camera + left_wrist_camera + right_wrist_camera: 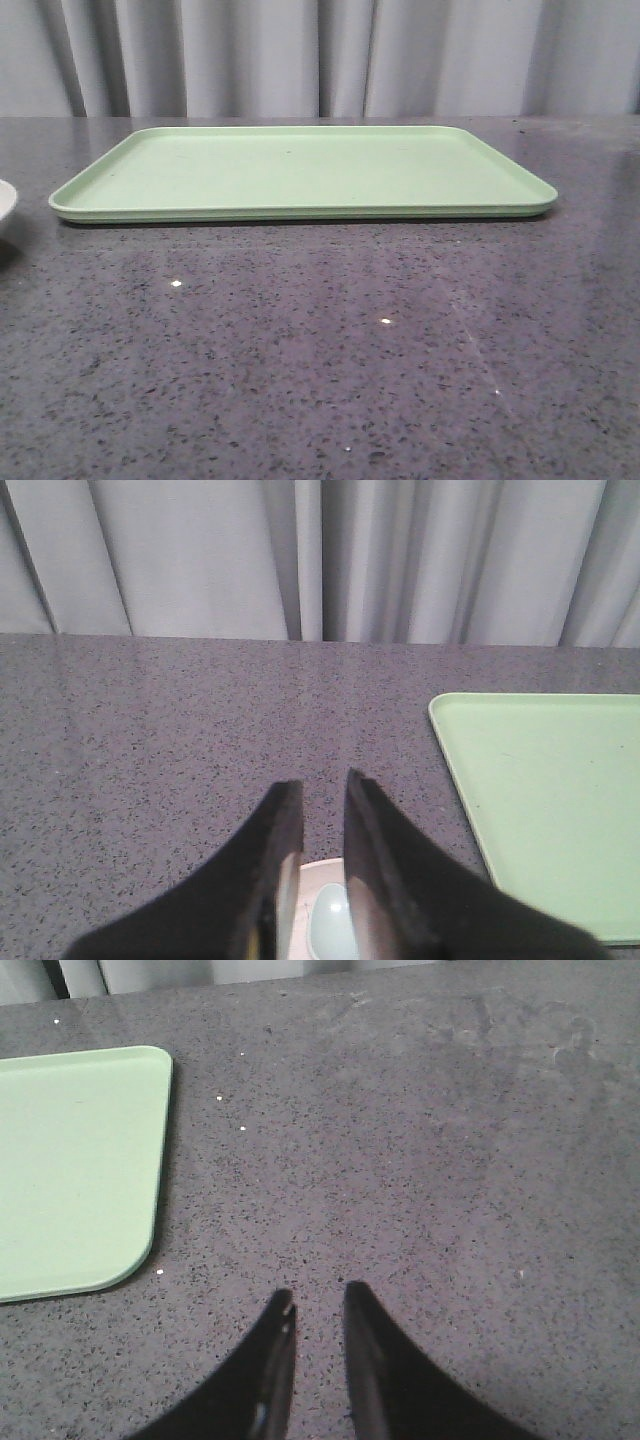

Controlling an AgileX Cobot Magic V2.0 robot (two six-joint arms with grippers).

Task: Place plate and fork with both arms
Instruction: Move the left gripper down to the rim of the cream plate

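Note:
The plate shows only as an off-white rim (pixel 5 205) at the far left edge of the front view, left of the light-green tray (pixel 300 170). In the left wrist view my left gripper (pixel 323 785) hangs well above the plate (pixel 312 880). Its jaws are nearly closed, with a narrow gap, and hold nothing. A pale blue utensil (pixel 330 925) lies in the plate between the fingers. A sliver of yellow (pixel 262 946) by the left finger may be the fork, mostly hidden. My right gripper (pixel 318 1295) is nearly closed and empty over bare table, right of the tray (pixel 70 1160).
The tray is empty and lies across the middle back of the grey speckled table (pixel 330 350). A grey curtain (pixel 320 55) closes off the far edge. Neither arm shows in the front view.

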